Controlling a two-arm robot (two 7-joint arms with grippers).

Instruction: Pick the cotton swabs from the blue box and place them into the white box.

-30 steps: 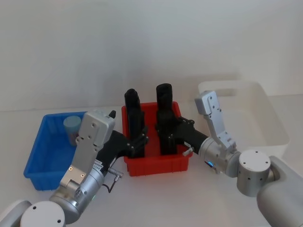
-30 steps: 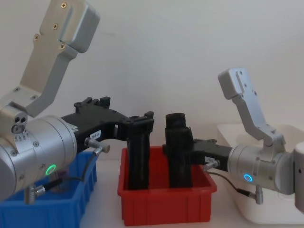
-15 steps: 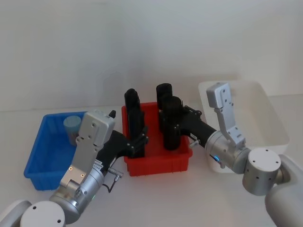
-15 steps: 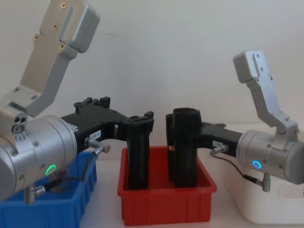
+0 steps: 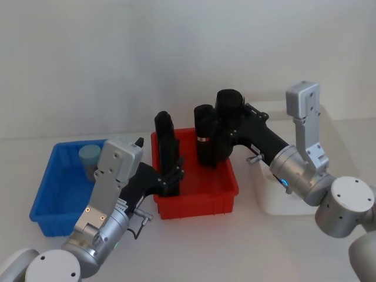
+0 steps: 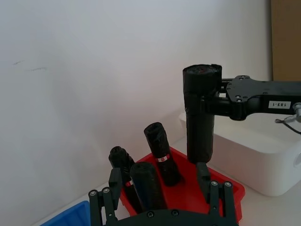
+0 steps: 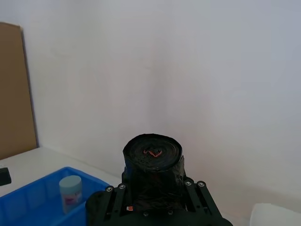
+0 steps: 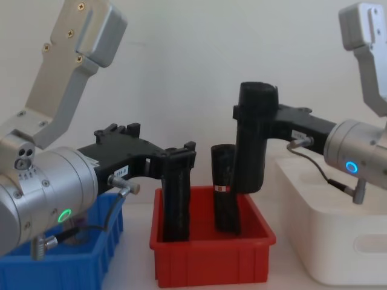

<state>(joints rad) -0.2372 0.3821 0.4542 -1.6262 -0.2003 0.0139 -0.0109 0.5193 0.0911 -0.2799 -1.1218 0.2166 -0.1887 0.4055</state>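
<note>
**A:** So compared with a second earlier, the right gripper [image 5: 226, 126] had come up and over. The black roll [image 8: 254, 139] it was clamped on went from standing in the red tray [image 5: 200, 202] to hanging clear above the tray's right wall, drifting toward the white box [image 5: 343, 158]. The left gripper [image 5: 170, 173] hadn't budged, jaws open around another black roll [image 5: 166, 147] at the tray's left side.

**B:** Wait, wasn't the job cotton swabs?

**A:** Yep. The cotton swabs [image 5: 90, 157] jar was sitting untouched in the far corner of the blue box [image 5: 44, 202], pale lid up. You could spot it from the right wrist too [image 7: 70, 193]. What I saw was a carry step, but with the wrong item, so I'd say the real task hadn't started.

**B:** Next move then?

**A:** My guess: right arm either drops the roll or puts it back, then somebody goes for that jar. The left arm was closer.

**B:** Room to move?

**A:** Over the white box, plenty, open top with nothing poking up. The third roll [image 8: 225, 193] stood just beside the lifted one, so a low swing back could clip it. The jar was tucked near the blue walls, so a straight-down approach looked safest.
</note>
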